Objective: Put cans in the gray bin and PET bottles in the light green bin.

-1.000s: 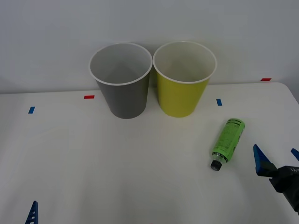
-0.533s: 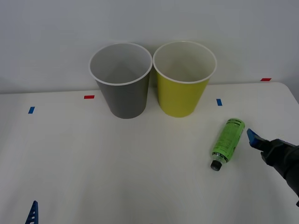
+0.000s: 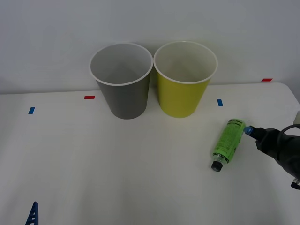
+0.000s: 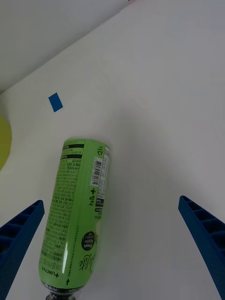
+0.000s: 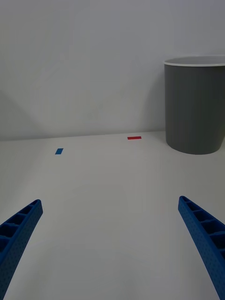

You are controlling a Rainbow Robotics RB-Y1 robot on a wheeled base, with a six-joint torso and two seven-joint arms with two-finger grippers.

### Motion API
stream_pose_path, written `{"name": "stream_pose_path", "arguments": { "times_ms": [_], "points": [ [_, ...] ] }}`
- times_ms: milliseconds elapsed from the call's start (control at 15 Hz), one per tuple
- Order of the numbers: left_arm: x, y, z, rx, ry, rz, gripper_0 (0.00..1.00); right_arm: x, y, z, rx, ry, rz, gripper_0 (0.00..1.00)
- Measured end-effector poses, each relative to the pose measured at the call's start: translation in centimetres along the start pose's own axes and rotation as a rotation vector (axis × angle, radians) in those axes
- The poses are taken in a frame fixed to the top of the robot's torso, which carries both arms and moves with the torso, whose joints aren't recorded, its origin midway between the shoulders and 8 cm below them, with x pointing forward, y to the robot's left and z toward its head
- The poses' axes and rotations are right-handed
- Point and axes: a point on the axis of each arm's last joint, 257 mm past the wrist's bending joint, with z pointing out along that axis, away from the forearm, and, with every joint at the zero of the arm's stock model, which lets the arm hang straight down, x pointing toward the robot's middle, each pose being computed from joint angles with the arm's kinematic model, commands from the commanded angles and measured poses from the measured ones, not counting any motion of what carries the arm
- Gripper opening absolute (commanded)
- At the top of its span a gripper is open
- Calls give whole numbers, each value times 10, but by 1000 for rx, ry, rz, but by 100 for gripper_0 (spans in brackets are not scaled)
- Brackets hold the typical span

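The PET bottle (image 3: 228, 143) lies on its side on the white table, right of centre, its black cap toward me. My right gripper (image 3: 253, 132) hovers just right of the bottle's far end. In the right wrist view it (image 4: 111, 201) is open, and the green-labelled bottle (image 4: 77, 213) lies between its fingers, nearer one finger (image 4: 21, 229). The gray bin (image 3: 123, 82) and the light green bin (image 3: 184, 79) stand upright side by side at the back. My left gripper (image 3: 32, 213) rests open at the front left (image 5: 110, 201), facing the back wall. Cans are out of view.
Small blue tape marks (image 3: 220, 102) (image 3: 31, 110) and red ones (image 3: 89, 97) (image 3: 266, 80) dot the back of the table. A white wall rises right behind the bins. The table's right edge (image 3: 293, 96) runs close to my right arm.
My right gripper has moved forward and leftward from the table's front right to the bottle's far end. The bottle, bins and left gripper have stayed put.
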Motion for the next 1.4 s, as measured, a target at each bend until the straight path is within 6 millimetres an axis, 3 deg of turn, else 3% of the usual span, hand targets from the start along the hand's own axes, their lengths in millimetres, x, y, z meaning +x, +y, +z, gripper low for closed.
{"name": "stream_pose_path", "arguments": {
  "times_ms": [200,400,733,1200,1400],
  "points": [
    [0,0,0,0,0,0,100,8,3,-3,60,113,9,100],
    [0,0,0,0,0,0,100,15,13,10,37,209,25,100],
    [0,0,0,0,0,0,100,10,9,21,29,309,-21,100],
    [0,0,0,0,0,0,100,21,33,30,34,365,43,100],
    [0,0,0,0,0,0,100,9,39,44,34,382,81,100]
  ]
}}
